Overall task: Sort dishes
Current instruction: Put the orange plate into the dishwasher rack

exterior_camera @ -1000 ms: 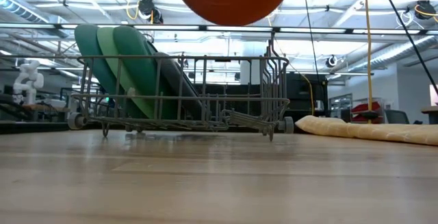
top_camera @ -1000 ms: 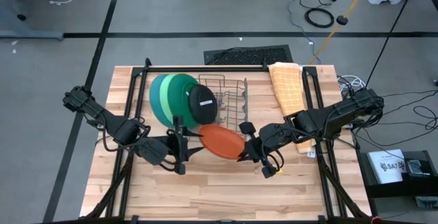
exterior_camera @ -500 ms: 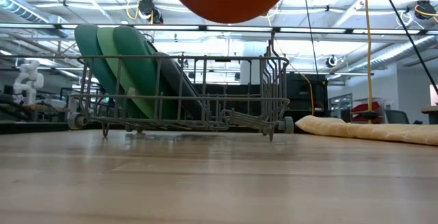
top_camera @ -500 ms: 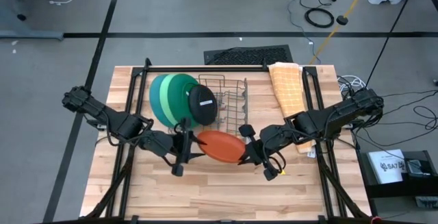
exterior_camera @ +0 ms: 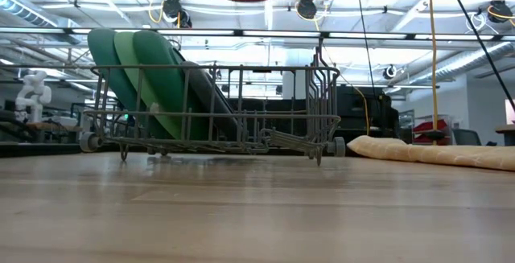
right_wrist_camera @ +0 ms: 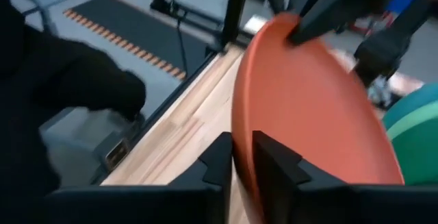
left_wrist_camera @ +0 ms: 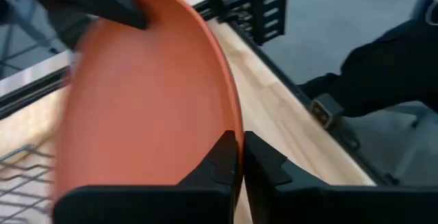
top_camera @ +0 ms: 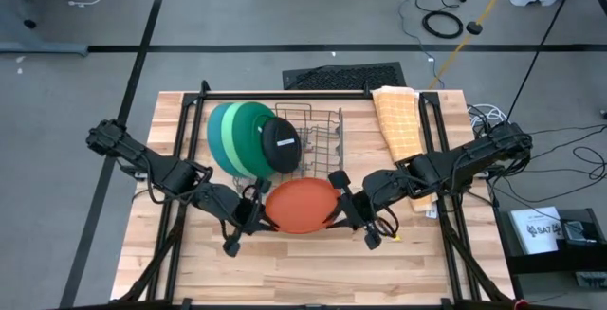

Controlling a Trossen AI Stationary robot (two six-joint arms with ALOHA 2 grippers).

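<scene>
orange plate (top_camera: 302,205) airborne before wire rack (top_camera: 318,130) | left gripper (left_wrist_camera: 238,157) clamped on rim | right gripper (right_wrist_camera: 241,157) seemingly still pinching opposite rim | likely handover for racking

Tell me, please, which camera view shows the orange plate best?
The high view: the whole orange plate shows there, held above the table between the left claw and the right claw. The low view catches only its bottom edge; each wrist view shows its rim between that arm's fingers.
</scene>
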